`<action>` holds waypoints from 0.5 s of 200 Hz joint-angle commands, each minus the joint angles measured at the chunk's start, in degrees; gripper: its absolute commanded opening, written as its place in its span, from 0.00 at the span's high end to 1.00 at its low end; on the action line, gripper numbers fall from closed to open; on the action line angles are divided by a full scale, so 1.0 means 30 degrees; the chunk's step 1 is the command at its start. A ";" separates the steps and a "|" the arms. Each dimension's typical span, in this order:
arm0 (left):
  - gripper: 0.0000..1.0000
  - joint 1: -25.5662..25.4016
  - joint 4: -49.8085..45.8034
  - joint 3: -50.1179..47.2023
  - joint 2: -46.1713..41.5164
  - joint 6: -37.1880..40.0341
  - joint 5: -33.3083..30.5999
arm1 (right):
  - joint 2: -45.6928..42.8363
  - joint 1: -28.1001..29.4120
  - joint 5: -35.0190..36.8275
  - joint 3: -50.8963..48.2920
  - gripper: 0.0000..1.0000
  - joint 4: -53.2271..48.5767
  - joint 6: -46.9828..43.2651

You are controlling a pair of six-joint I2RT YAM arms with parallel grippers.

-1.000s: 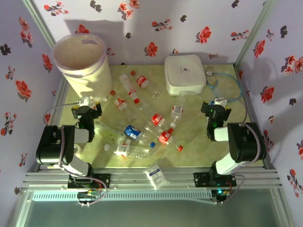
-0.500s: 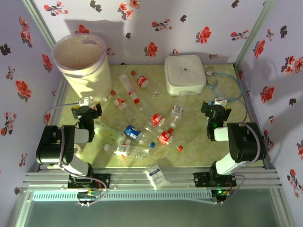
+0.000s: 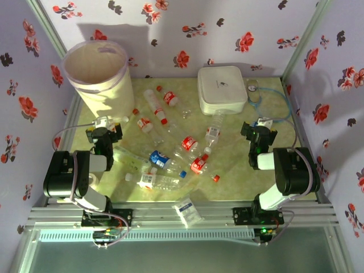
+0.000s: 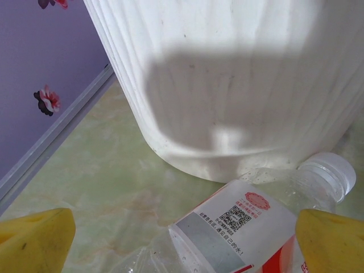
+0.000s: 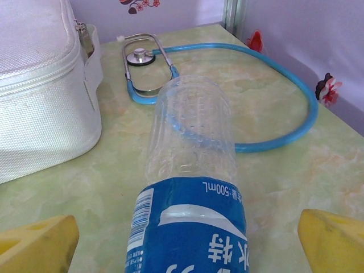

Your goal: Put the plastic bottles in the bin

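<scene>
The bin (image 3: 95, 71) is cream-white with a lilac-edged rim. The plastic bottles (image 3: 189, 143) are clear, mostly with red caps and red-white labels. 2 blue-labelled bottles carry white print. The surface (image 3: 239, 170) is marbled pale green. The walls (image 3: 227, 34) are lilac with red and dark flowers. The stethoscope (image 5: 256, 147) tubing is blue. The left fingers (image 4: 34, 242) and right fingers (image 5: 37, 242) are yellow.
</scene>
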 commanded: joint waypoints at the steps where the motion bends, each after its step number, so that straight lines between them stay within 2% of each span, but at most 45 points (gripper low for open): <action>1: 0.00 -0.0461 -0.0403 0.0163 -0.0920 0.0815 -0.0212 | -0.0964 -0.0232 0.0222 0.0125 0.00 -0.1033 0.0659; 19: 0.00 -0.1454 -0.3304 0.0778 -0.3336 0.1373 -0.1840 | -0.0814 -0.0226 -0.0124 -0.0082 0.00 -0.0118 0.0320; 30: 0.00 -0.1929 -0.5797 0.1421 -0.4901 0.0885 -0.2528 | -0.1843 -0.0094 0.0157 0.0041 0.00 -0.0937 0.0159; 41: 0.00 -0.2542 -0.7944 0.1947 -0.6298 0.0384 -0.2940 | -0.4204 -0.0040 0.0278 0.1148 0.01 -0.5131 0.0305; 53: 0.00 -0.3378 -1.0603 0.2711 -0.7503 -0.1393 -0.3553 | -0.6155 -0.0048 0.0277 0.2282 0.01 -0.8117 0.0794; 62: 0.00 -0.4157 -1.3119 0.3519 -0.8151 -0.2807 -0.3789 | -0.7318 -0.0051 0.0075 0.3790 0.01 -1.1879 0.1344; 83: 0.00 -0.6655 -1.8070 0.5281 -0.9005 -0.6307 -0.4357 | -0.8099 -0.0070 0.1742 0.7297 0.01 -2.1699 0.5244; 100: 0.00 -0.8250 -2.0404 0.6263 -0.8972 -0.8435 -0.4194 | -0.7815 -0.0277 -0.0122 0.8173 0.01 -2.4778 0.5946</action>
